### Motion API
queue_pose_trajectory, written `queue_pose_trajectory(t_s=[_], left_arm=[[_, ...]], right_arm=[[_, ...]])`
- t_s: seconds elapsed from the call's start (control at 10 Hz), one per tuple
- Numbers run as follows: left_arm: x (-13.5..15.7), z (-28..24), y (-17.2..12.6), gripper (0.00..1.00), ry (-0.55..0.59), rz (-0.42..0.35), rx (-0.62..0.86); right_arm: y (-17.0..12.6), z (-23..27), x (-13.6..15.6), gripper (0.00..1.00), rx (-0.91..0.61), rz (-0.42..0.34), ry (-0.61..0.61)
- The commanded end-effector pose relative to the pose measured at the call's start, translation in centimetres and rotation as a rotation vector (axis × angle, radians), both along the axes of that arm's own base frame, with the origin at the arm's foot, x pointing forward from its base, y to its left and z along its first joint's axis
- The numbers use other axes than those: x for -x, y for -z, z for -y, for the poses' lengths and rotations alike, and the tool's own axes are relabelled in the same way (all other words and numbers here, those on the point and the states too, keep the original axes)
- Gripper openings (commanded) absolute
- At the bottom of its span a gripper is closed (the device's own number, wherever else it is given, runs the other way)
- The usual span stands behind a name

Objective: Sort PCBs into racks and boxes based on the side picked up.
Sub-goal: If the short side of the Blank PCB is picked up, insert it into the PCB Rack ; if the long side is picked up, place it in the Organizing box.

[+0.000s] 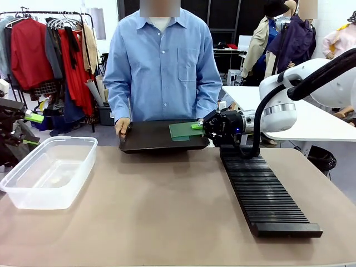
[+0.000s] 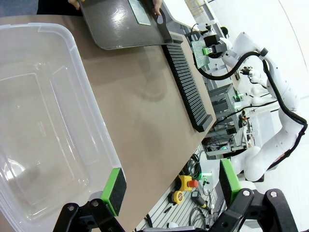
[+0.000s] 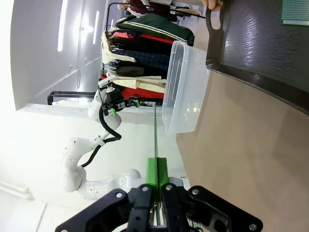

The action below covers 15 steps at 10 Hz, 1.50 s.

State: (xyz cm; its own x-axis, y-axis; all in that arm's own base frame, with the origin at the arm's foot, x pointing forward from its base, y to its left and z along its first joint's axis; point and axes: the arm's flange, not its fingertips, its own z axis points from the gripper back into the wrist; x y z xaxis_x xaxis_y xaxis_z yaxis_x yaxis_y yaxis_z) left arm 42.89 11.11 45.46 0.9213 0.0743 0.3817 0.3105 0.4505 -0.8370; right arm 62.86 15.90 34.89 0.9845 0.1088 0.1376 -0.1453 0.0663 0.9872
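My right gripper [image 1: 207, 127] is shut on the edge of a green PCB [image 1: 186, 129], which hangs by the right end of the black tray [image 1: 150, 136], left of the far end of the slotted black rack [image 1: 264, 192]. In the left wrist view the held PCB [image 2: 199, 52] is lifted above the table. The right wrist view has it edge-on as a thin green line [image 3: 155, 135] between the gripper's pads [image 3: 157, 166]. Another PCB [image 2: 141, 10] lies on the tray [image 2: 120, 24]. My left gripper [image 2: 171, 186] stands open and empty beside the clear box [image 2: 43, 121].
A person in a blue shirt holds the tray [image 3: 260, 48] by both ends at the far side, one hand [image 1: 122, 126] on its left handle. The clear box [image 1: 50, 169] sits at the table's left. Bare tabletop [image 1: 161, 206] lies between box and rack.
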Motion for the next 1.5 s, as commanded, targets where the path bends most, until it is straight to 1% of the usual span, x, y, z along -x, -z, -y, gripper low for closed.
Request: queue_pose_trajectory(t_s=[0.0,0.6,0.7,1.0,1.1,1.2,1.4], left_arm=[[0.0,0.0,-0.3,1.00,-0.008,-0.009,-0.001],[0.0,0.0,-0.3,1.00,-0.008,-0.009,-0.001],[0.0,0.0,-0.3,1.00,-0.008,-0.009,-0.001],[0.0,0.0,-0.3,1.00,-0.008,-0.009,-0.001],[0.0,0.0,-0.3,1.00,-0.008,-0.009,-0.001],[0.0,0.0,-0.3,1.00,-0.008,-0.009,-0.001],[0.0,0.0,-0.3,1.00,-0.008,-0.009,-0.001]], right_arm=[[-0.1,-0.1,0.0,0.00,-0.004,0.001,0.003],[0.0,0.0,0.0,0.00,0.000,0.000,0.000],[-0.7,0.5,0.5,0.00,-0.028,0.055,-0.069],[-3.2,3.6,2.1,0.00,-0.057,0.196,-0.130],[-3.8,4.9,2.6,0.00,-0.047,0.242,-0.137],[-4.1,6.5,2.7,0.00,-0.030,0.312,-0.134],[-4.2,10.4,3.0,0.00,-0.050,0.422,-0.086]])
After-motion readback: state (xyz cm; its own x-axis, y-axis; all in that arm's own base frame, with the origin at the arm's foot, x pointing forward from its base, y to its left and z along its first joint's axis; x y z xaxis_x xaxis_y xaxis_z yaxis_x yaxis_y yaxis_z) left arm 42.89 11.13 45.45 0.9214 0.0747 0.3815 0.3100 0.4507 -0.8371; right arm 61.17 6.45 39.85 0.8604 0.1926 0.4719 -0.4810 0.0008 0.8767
